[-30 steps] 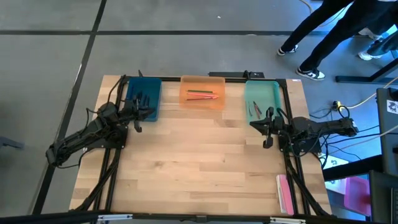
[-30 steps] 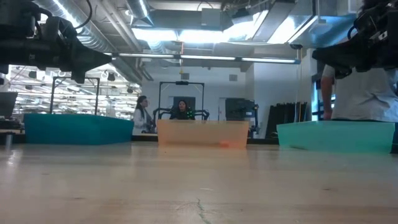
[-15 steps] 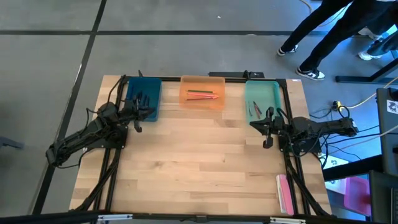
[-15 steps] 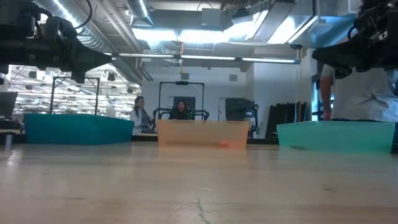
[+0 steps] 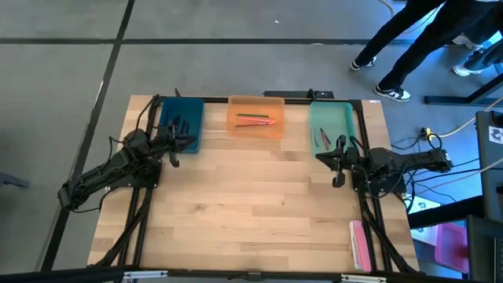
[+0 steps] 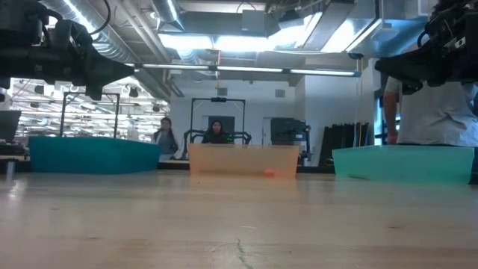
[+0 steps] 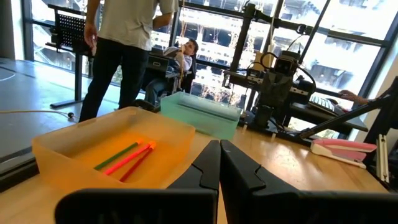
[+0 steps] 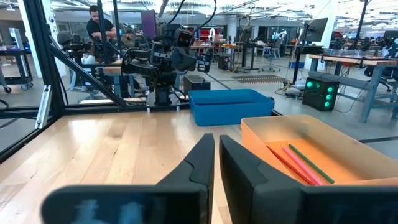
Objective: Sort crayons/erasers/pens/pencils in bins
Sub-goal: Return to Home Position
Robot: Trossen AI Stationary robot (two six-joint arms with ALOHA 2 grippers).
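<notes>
Sticks (image 5: 255, 119) lie in the orange bin (image 5: 255, 99) on a wooden table (image 5: 251, 204), blue bin (image 5: 181, 101) left of it, green bin (image 5: 330, 104) right. Left gripper (image 7: 219, 146) and right gripper (image 8: 216, 140) flank it, fingers pressed together, empty; a person (image 7: 124, 18) stands beyond.

A grey floor (image 5: 63, 47) crossed by dark seams lies around the wooden table (image 5: 251, 204); overhead run bright strip lights (image 6: 246, 41) and silver ducts (image 6: 142, 48); tall windows (image 7: 348, 25) fill one wall; workbenches (image 8: 339, 59) stand farther off; a person (image 7: 121, 37) stands near the table.
</notes>
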